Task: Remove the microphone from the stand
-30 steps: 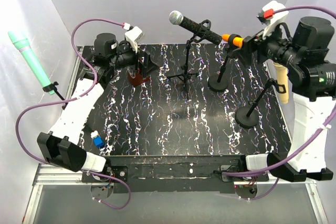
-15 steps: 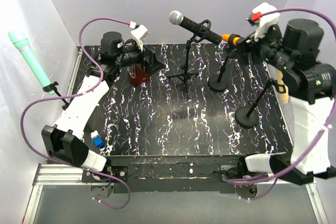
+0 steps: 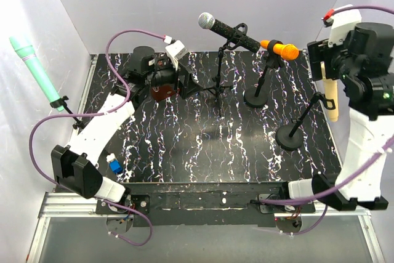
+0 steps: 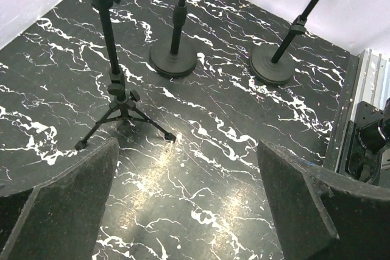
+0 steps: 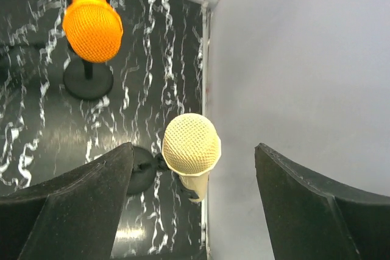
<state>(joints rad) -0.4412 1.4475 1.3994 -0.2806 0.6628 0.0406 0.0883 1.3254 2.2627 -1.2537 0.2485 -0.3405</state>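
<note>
**A:** Top view, mic count?

**B:** Four. The black microphone [image 3: 231, 32] is clipped in the tripod stand [image 3: 218, 84]. The orange microphone [image 3: 281, 48] and cream microphone [image 3: 330, 100] each sit on one of two round-base stands [image 3: 256, 95]. The teal microphone [image 3: 36, 72] is at the left wall; only the clip and a thin rod of its stand show.

**A:** Grippers from up there?

**B:** The left gripper [image 3: 186, 83] is well above the table, just beside the tripod stand. A dark red object [image 3: 161, 94] is half hidden under its wrist and I can't identify it. The right gripper [image 3: 315, 60] is high at the far right, above the cream microphone. Finger gap is unreadable from this angle.

**A:** Left wrist?

**B:** Fingers [image 4: 61, 205] are spread wide with nothing between them. The tripod stand is ahead-left, its top cut off. Two round bases sit beyond it, poles running out of frame.

**A:** Right wrist?

**B:** Fingers [image 5: 67, 205] are wide apart and empty. The cream grille shows in the gap, lower down and probably untouched, though depth is hard to judge. The orange grille is upper left, over its base.
</note>
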